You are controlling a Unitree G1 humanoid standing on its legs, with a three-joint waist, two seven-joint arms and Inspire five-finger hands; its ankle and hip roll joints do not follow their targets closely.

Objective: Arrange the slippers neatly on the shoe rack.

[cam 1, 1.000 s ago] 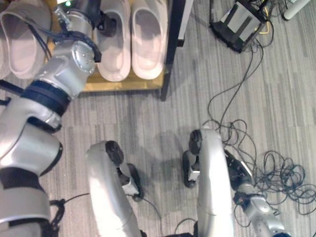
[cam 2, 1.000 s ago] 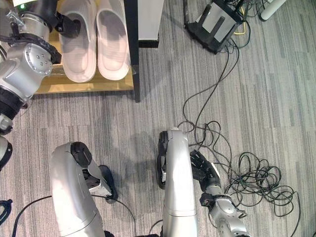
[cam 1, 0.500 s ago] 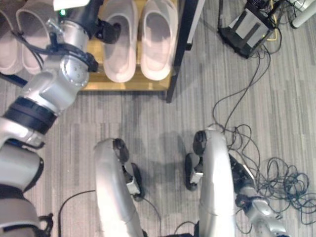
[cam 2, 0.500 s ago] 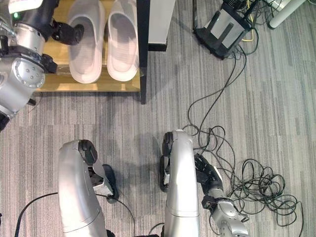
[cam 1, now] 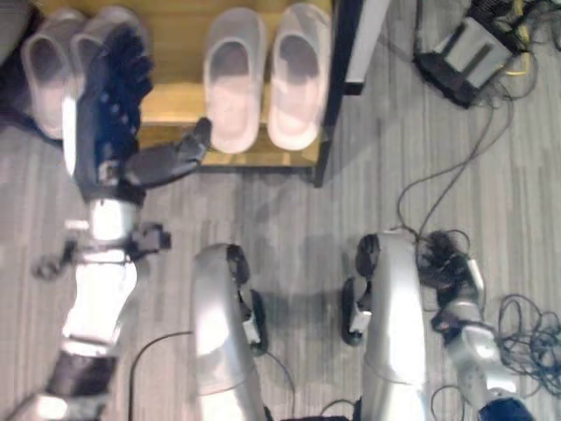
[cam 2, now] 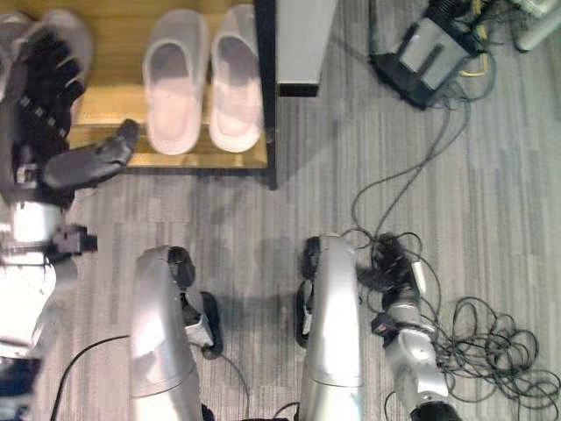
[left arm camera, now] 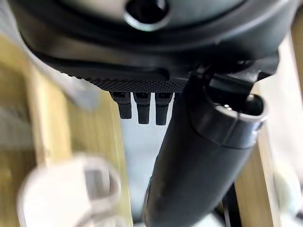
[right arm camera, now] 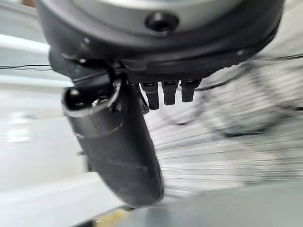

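Slippers, left eye view: a pale pair of slippers (cam 1: 267, 74) lies side by side on the wooden shoe rack (cam 1: 175, 105), heels toward the robot, at the rack's right end beside a black post (cam 1: 337, 79). A second pair (cam 1: 53, 61) lies at the rack's left end.
Left hand, left eye view: the left hand (cam 1: 110, 118) is raised in front of the rack, fingers straight and spread, holding nothing; its thumb points toward 3 o'clock, its tip near the heel of the right pair's left slipper but apart from it. The hand partly covers the second pair.
Right hand, left eye view: the right hand (cam 1: 447, 267) hangs low at 4 o'clock, over the grey carpet (cam 1: 263, 210), well apart from the rack.
Right eye view: same layout; the pale pair (cam 2: 203, 83) sits at 3 o'clock from the left hand (cam 2: 44, 114).
Left wrist view: the thumb (left arm camera: 199, 161) stands out, the fingers (left arm camera: 142, 106) extend, nothing between them; a pale slipper (left arm camera: 66, 194) lies on yellow wood beyond.
Right wrist view: the right hand's fingers (right arm camera: 168, 92) are relaxed and empty above the carpet.
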